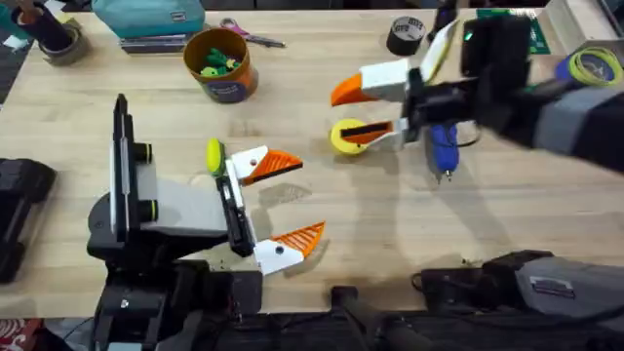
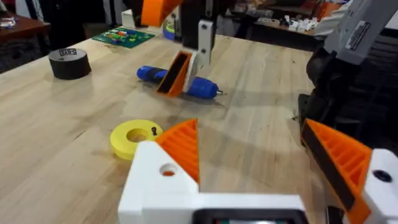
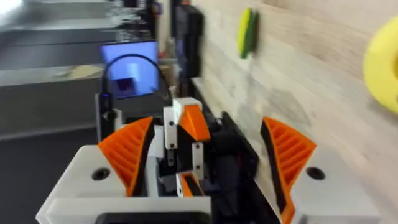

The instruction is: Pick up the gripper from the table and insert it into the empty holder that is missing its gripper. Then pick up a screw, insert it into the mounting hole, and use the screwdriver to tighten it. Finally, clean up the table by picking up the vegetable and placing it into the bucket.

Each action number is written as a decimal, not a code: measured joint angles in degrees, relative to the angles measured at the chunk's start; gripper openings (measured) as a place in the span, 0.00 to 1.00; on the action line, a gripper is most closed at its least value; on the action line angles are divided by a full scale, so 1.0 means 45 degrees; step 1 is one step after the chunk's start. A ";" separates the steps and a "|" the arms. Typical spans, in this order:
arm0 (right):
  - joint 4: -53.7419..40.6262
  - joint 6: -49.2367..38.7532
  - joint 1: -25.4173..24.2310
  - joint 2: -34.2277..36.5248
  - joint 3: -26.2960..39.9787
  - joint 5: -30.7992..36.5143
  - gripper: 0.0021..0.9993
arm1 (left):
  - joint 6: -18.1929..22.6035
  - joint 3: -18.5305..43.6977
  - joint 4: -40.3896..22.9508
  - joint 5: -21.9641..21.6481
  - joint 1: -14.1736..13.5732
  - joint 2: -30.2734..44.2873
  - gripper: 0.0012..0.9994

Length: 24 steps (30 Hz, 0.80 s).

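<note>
Right arm's open tool (image 1: 363, 109) above yellow disc (image 1: 347, 136), beside screwdriver (image 1: 444, 149).

The screwdriver (image 1: 444, 148) is a bright blue cylinder with a thin metal bit, lying flat on the table right of centre, bit pointing toward the near edge. The vegetable (image 1: 213, 154), a small yellow-green oval piece, lies on the wood left of centre. The bucket (image 1: 220, 64), a round orange-yellow cup with a dark blue band, stands upright at the far left-centre, holding small green and yellow pieces.
</note>
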 joint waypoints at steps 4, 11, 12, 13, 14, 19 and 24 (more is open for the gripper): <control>-0.6325 -0.3633 -0.0504 -0.0568 0.2210 0.0916 1.00 | -0.0005 0.0000 -0.0004 0.0005 0.0000 -0.0004 0.99; -1.2486 -0.8255 -0.0548 -0.0929 0.5889 0.4402 1.00 | -0.0005 0.0000 -0.0004 0.0005 0.0000 -0.0004 0.99; -1.2889 -0.8645 -0.0553 -0.1045 0.6261 0.5018 1.00 | -0.0007 0.0000 -0.0004 0.0005 0.0000 -0.0004 0.99; -1.3166 -0.8923 -0.0553 -0.1193 0.6503 0.5573 1.00 | -0.0005 0.0000 -0.0004 0.0005 0.0000 -0.0004 0.99; -1.3363 -0.9161 -0.0553 -0.1360 0.6659 0.6103 1.00 | -0.0005 0.0000 -0.0004 0.0005 0.0000 0.0001 0.99; -1.4176 -0.9794 -0.0550 -0.2489 0.6824 0.8807 1.00 | -0.0005 0.0000 -0.0004 0.0005 0.0000 -0.0001 0.99; -1.5136 -1.0379 -0.0553 -0.3821 0.6824 1.0825 1.00 | -0.0009 0.0000 -0.0004 0.0005 0.0000 -0.0004 0.99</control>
